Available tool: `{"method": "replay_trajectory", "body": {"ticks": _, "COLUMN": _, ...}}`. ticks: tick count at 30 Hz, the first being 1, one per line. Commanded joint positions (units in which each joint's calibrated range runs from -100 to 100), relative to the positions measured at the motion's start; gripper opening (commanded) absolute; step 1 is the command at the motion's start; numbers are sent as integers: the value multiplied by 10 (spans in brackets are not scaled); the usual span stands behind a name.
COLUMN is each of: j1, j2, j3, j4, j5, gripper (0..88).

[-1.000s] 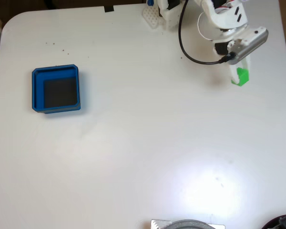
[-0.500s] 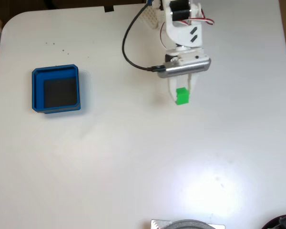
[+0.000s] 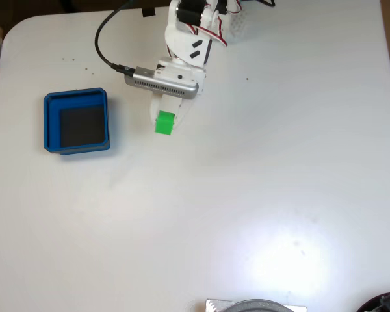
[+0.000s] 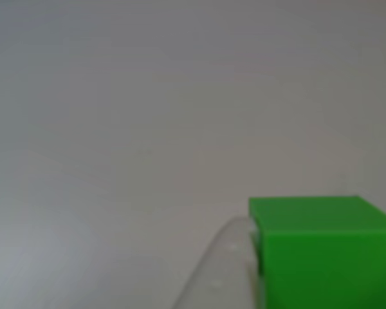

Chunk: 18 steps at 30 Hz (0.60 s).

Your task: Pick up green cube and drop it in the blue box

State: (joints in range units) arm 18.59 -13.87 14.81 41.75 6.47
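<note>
On the left of the fixed view we see the blue box sitting on the white counter. It has nothing in it. To its right, near but apart from it, hangs our claw, closed on the green cube. So we are in the carrying step. Next we think the claw must go further left until the cube is over the box's dark floor, then open up. Nothing stands between them. In the other view the cube is pressed against a pale finger. A black cable loops behind the arm, out of the way.
</note>
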Motion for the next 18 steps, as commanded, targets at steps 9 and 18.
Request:
{"method": "replay_trajectory", "body": {"ticks": 9, "j1": 102, "j2": -34, "j3": -34, "j4": -4, "j5": -2, "gripper": 12}}
{"method": "replay_trajectory", "body": {"ticks": 18, "j1": 160, "j2": -33, "j3": -34, "j4": -4, "j5": -2, "gripper": 12}}
